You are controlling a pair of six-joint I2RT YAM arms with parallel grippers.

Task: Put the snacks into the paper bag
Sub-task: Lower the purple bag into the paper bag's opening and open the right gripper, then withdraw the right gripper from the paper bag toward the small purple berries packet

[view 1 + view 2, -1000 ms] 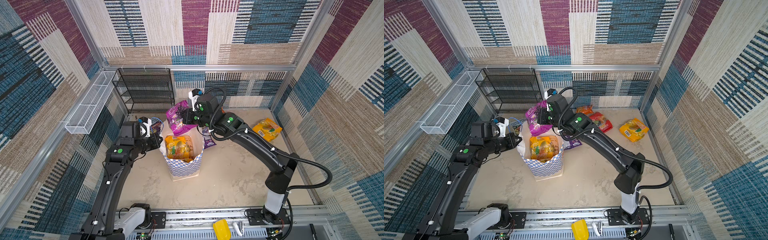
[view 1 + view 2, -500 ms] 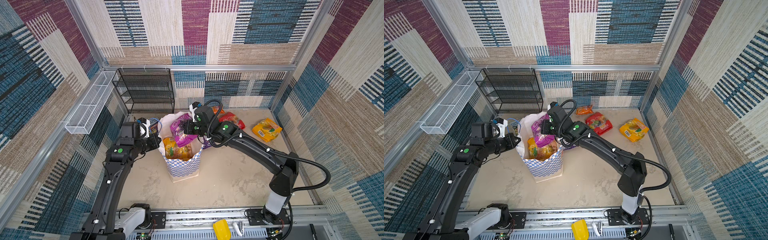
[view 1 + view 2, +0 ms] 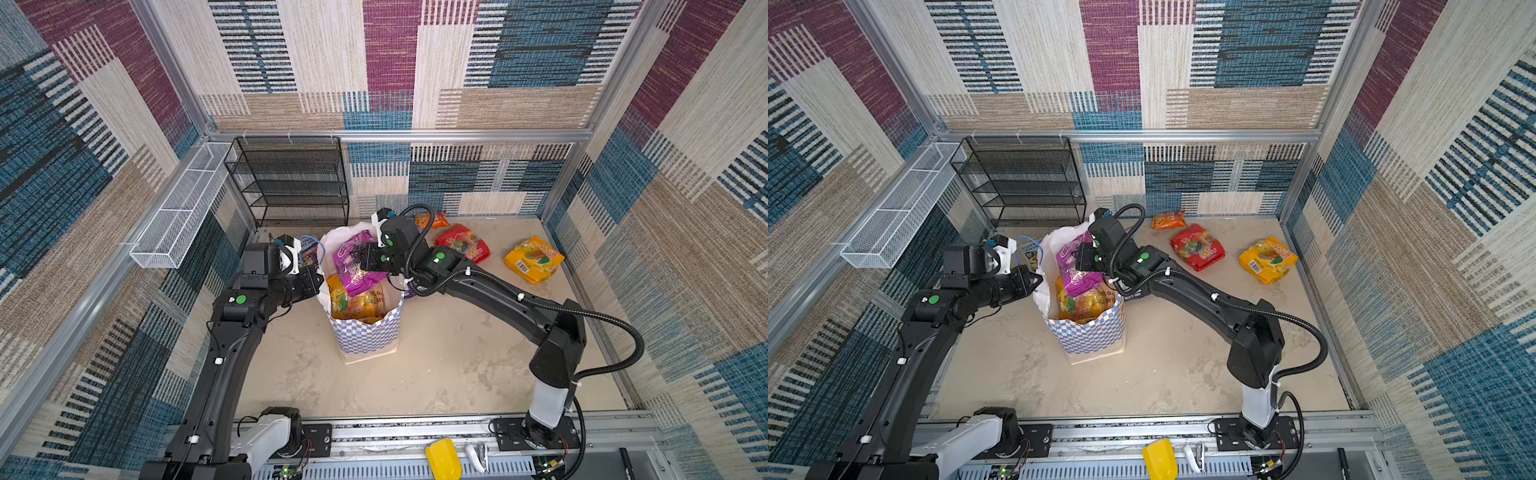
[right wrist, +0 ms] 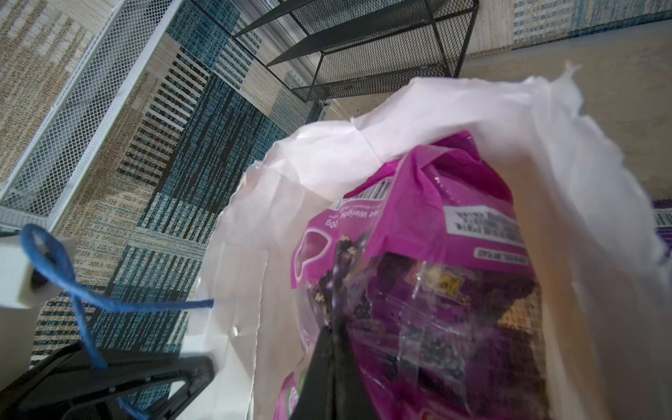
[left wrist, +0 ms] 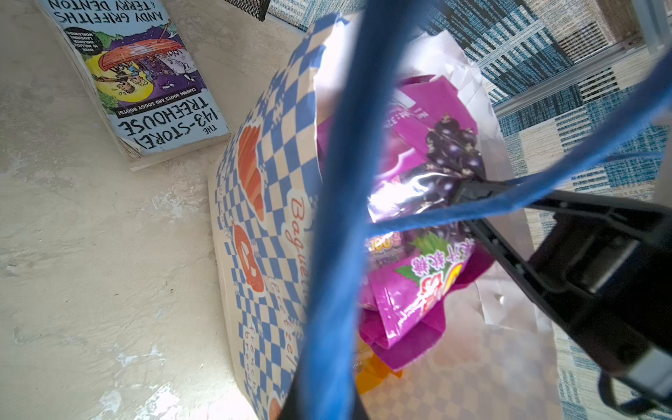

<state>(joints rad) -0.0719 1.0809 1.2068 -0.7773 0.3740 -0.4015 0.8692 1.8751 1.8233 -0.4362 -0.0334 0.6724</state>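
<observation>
- Paper bag [image 3: 368, 338] stands upright with its mouth open, and a yellow packet [image 3: 353, 305] sits inside, below both sets of jaws.
- Left gripper [image 3: 319, 283] is clamped on the bag's rim, jaws closed on the paper. The blue cord handle [image 4: 54, 269] loops just beside them.
- Right gripper [image 4: 331, 338] pinches the purple packet [image 4: 429, 203], jaws tight on it. The packet hangs in the bag's mouth above the yellow one.
- Just beyond the left jaws, a book [image 5: 145, 83] lies flat on the floor.
- Beyond the right jaws and well apart lie a red packet [image 3: 463, 246], a second yellow packet [image 3: 534, 258] and a small orange packet [image 3: 435, 219].
</observation>
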